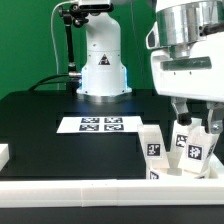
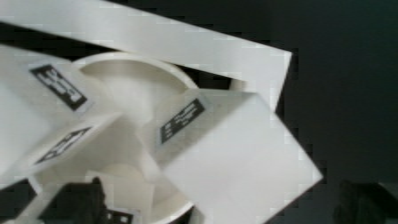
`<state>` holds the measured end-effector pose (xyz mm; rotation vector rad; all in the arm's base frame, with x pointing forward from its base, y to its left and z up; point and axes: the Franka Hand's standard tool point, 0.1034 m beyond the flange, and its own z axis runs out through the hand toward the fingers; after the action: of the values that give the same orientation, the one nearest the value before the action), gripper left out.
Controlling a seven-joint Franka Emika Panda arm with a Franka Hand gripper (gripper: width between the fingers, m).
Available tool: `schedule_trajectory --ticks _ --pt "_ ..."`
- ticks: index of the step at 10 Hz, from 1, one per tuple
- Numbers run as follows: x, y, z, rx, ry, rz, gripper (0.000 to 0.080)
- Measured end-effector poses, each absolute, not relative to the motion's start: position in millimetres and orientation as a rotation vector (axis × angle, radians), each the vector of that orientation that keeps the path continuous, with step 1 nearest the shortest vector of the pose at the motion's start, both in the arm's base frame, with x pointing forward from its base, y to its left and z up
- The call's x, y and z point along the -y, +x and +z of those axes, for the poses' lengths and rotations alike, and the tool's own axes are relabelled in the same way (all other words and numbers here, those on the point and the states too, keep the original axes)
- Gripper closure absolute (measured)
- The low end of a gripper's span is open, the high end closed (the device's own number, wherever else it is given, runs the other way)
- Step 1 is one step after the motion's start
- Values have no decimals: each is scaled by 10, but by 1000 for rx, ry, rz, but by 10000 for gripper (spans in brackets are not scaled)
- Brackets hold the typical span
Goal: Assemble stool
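Observation:
In the exterior view, white tagged stool parts stand in a cluster at the front right of the black table. One blocky leg stands a little to the left of the others. My gripper hangs just above this cluster, its fingers spread and nothing between them. In the wrist view, the round seat shows its rimmed face. Tagged legs stand up out of it, with another leg beside them. A large white part fills the near side and hides part of the seat.
The marker board lies flat mid-table in front of the robot base. A long white border rail runs along the front edge. A small white block sits at the exterior view's left. White rails meet at a corner behind the seat.

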<state>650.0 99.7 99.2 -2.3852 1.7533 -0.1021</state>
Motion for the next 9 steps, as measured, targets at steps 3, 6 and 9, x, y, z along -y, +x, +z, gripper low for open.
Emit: schedule_trajectory --ticks 3,6,9 --pt "-982 6502 992 -1506 -2560 -131 150" --pt "-1010 6512 1005 -1118 -2792 -181 150" --pt "-1115 6493 1004 -797 -2936 -204 150"
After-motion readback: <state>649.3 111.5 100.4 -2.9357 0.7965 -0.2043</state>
